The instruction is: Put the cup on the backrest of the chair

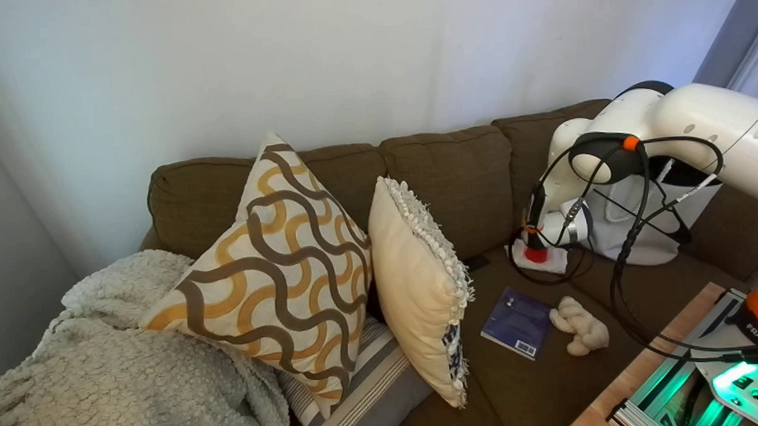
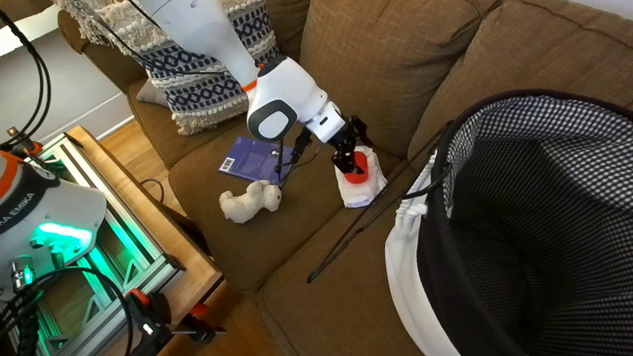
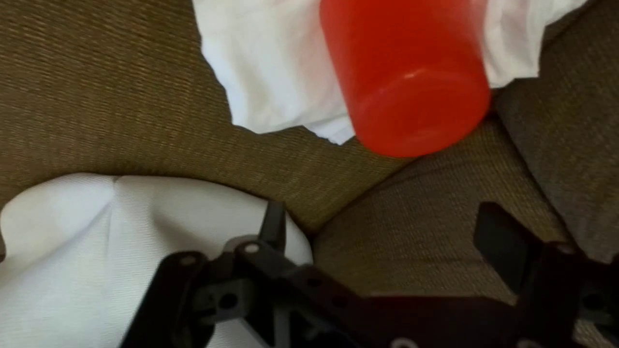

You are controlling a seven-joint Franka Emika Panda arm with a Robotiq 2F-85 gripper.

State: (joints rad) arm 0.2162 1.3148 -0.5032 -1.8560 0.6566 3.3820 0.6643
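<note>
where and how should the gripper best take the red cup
Grip the red cup by opposite sides of its wall, probably from above: it appears upturned on the white sheet, closed, narrower end up, with its round sides exposed. The open gripper would likely need shifting first; in the wrist view the cup isn't between its fingers.

brown sofa seat (image 2: 301, 227), on it book (image 2: 249, 160), plush toy (image 2: 249, 202), white sheet (image 2: 363, 194), hamper (image 2: 534, 222), fringed pillow (image 2: 198, 94)
</note>
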